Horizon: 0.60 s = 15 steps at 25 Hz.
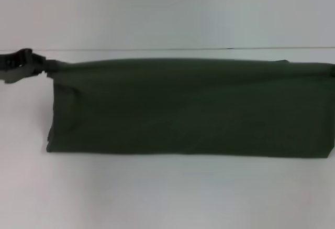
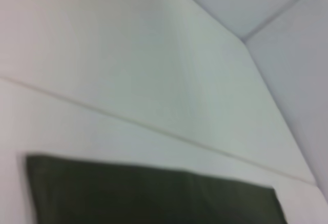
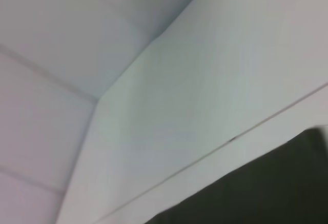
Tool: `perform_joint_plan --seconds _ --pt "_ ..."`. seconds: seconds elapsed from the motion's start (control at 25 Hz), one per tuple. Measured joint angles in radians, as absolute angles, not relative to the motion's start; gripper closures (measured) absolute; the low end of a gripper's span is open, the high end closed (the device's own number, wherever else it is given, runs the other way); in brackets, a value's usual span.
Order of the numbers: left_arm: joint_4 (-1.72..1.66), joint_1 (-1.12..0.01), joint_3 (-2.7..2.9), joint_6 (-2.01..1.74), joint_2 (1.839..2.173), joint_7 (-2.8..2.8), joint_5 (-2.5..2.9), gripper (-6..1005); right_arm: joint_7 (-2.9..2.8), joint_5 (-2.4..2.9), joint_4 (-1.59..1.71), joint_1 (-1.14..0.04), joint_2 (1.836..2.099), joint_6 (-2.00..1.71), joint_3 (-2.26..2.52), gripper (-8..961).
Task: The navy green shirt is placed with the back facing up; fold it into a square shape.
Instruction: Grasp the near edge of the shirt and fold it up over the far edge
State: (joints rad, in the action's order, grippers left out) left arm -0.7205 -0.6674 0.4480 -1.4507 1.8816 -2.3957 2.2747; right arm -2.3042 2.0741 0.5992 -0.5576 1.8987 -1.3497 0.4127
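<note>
Looking through the head view first: the navy green shirt (image 1: 188, 108) stretches as a long dark band across the middle of the frame, from left of centre out to the right edge. Its top edge is lifted and pulled taut, its lower edge rests on the white table (image 1: 157, 192). At the upper left corner of the cloth sits the left gripper (image 1: 49, 67), dark and high at the left edge of the frame, clamped on that corner of the shirt. The cloth bunches slightly where it meets the fingers. Over at the right edge the shirt's far corner runs out of frame, and the right gripper is not visible here.

Switching to the left wrist view: the navy green shirt (image 2: 154, 196) fills the lower part of the frame as a flat dark panel with a straight upper edge. Above it lies white table (image 2: 128, 70) with a thin seam running diagonally. No fingers show.

On to the right wrist view: the navy green shirt (image 3: 266, 188) occupies the lower right corner, its edge slanting upward to the right. Pale table (image 3: 205, 80) and wall panels fill the rest. The right gripper itself does not appear, so its grasp cannot be told.
</note>
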Motion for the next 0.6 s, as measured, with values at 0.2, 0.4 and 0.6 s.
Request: perform_joint_plan --seconds 0.2,0.4,0.6 --pt "-0.698 -0.697 0.547 -1.259 1.909 -2.454 2.295 988 -2.299 2.080 0.595 -0.610 1.944 -1.163 0.478 931" --pt "-0.695 -0.705 0.627 -1.143 1.930 -2.498 2.301 988 -2.300 2.087 0.582 -0.683 1.975 -0.947 0.591 931" --pt "-0.691 -0.707 0.644 -1.088 1.938 -2.510 2.304 987 -2.309 2.091 0.565 -0.738 1.990 -0.778 0.711 932"
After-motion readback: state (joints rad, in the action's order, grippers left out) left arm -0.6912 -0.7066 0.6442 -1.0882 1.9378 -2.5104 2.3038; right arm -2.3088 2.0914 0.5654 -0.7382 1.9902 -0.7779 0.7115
